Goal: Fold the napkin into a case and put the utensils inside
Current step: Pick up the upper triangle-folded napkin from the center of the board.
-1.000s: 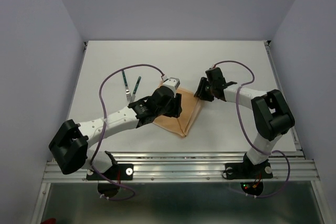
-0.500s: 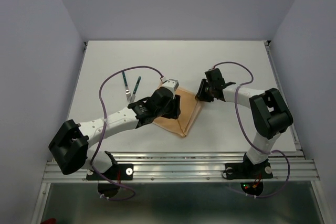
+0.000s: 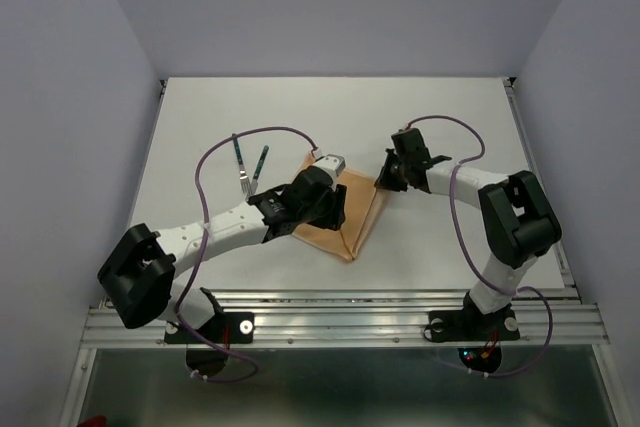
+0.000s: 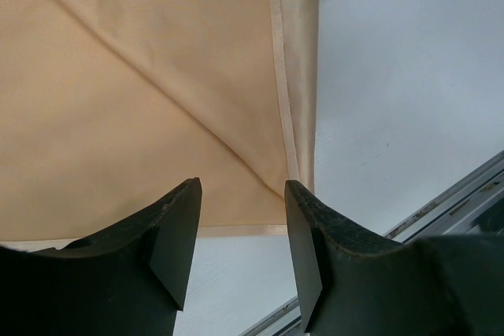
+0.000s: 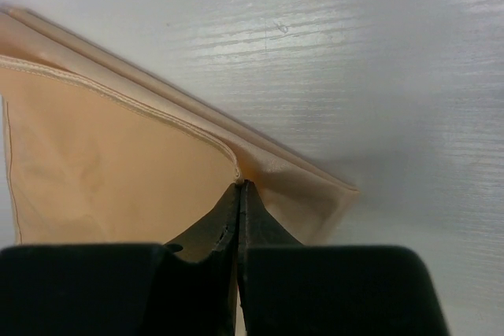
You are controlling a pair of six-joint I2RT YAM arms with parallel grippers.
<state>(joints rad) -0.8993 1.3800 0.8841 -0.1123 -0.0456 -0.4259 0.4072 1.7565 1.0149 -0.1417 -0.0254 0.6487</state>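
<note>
The peach-tan napkin (image 3: 352,219) lies flat on the white table, folded into a four-sided shape; no case is in view. My left gripper (image 3: 330,209) hovers over the napkin's near part, open, with nothing between its fingers (image 4: 177,226). In the left wrist view the napkin (image 4: 157,92) shows a diagonal fold and a hemmed edge. My right gripper (image 3: 383,179) is at the napkin's right corner. In the right wrist view it (image 5: 239,186) is shut on the upper layer's hem of the napkin (image 5: 110,155). Two utensils (image 3: 240,161) with dark green handles lie left of the napkin, one a fork (image 3: 257,169).
The metal rail (image 3: 340,322) runs along the table's near edge and shows in the left wrist view as the rail (image 4: 465,190). Pale walls (image 3: 70,97) close in the table on three sides. Purple cables (image 3: 215,147) loop above both arms.
My right gripper has shut on the napkin's right corner. The left arm has barely shifted and its gripper has stayed open.
</note>
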